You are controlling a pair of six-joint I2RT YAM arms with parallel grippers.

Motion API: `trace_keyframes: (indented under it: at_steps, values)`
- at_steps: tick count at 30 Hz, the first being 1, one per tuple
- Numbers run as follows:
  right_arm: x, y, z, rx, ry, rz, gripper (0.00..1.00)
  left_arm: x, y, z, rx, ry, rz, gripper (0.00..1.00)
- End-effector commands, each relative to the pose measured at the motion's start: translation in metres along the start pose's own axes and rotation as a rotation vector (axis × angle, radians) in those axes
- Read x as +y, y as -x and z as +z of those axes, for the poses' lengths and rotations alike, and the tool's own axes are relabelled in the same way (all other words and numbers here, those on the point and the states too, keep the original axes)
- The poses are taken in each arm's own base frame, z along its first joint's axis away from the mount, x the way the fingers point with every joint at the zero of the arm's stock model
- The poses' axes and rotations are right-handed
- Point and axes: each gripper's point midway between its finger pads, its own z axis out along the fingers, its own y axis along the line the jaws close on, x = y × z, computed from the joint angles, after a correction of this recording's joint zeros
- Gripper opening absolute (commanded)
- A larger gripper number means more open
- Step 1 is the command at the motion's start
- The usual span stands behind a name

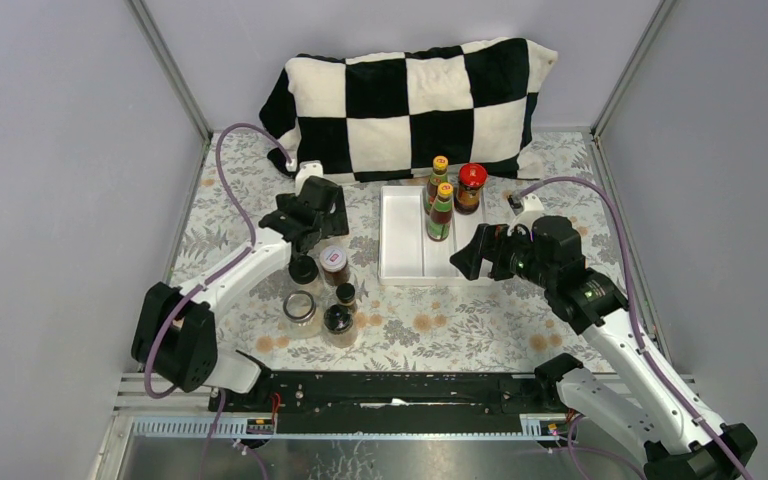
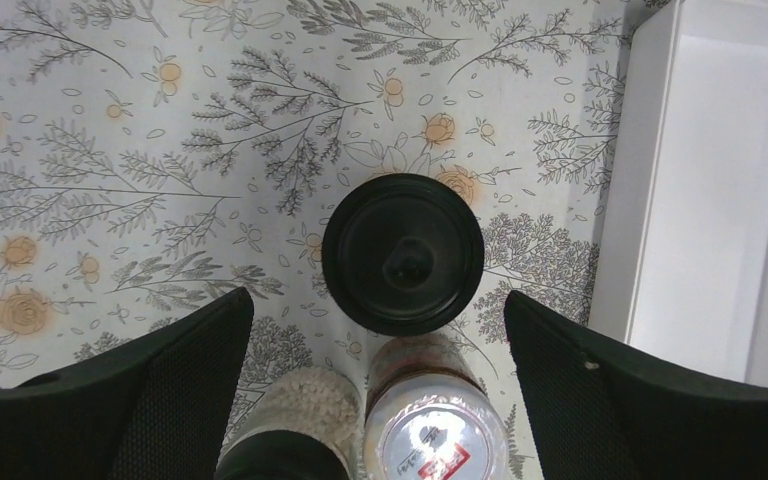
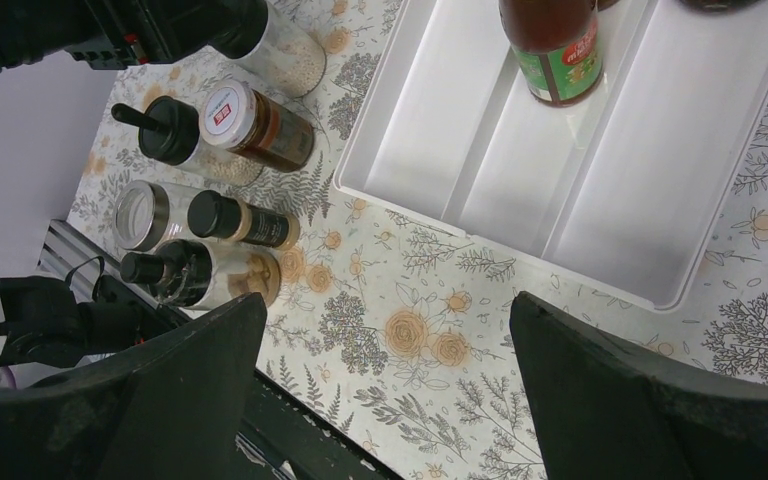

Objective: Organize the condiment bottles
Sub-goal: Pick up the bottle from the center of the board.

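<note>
No word or number can be read with certainty. On the left half of the table (image 1: 460, 325), the brown spice jar (image 3: 260, 125) has a white lid sticker with a red block and small dark characters, too small to make out in either wrist view. The sauce bottle (image 3: 550, 45) standing in the white tray (image 3: 440, 120) wears a green label band with pale lettering and a red patch, blurred. The slim black-capped bottle (image 3: 245, 220) nearer the table's near edge has a dark label with pale print, illegible. The red-lidded jar (image 1: 470, 188) at the tray's far end shows a yellowish label, unreadable.
</note>
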Motion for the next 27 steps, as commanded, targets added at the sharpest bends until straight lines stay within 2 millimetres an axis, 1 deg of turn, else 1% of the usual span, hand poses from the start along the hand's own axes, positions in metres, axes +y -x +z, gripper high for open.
trace_keyframes:
  at_steps: [1,5,12,18,23,27]
  values:
    - [0.01,0.005,-0.002,-0.036,0.053,0.002,1.0,-0.014,-0.001,0.014,-0.014,-0.032,-0.027,0.99]
    - [0.008,0.002,-0.001,-0.036,0.047,0.002,1.0,-0.016,-0.008,0.023,-0.002,-0.029,-0.024,0.99]
    - [0.005,-0.002,0.001,-0.03,0.044,0.005,1.0,-0.021,-0.011,0.037,-0.002,-0.025,-0.01,0.99]
    - [0.001,-0.006,0.003,-0.027,0.036,0.006,1.0,-0.02,-0.013,0.047,-0.007,-0.004,-0.002,0.98]
    - [-0.001,-0.009,0.005,-0.023,0.031,0.008,1.0,-0.019,-0.019,0.05,0.012,0.005,0.002,0.83]
    - [-0.002,-0.013,0.007,-0.013,0.034,0.016,1.0,-0.017,-0.024,0.049,0.029,0.007,0.006,0.79]
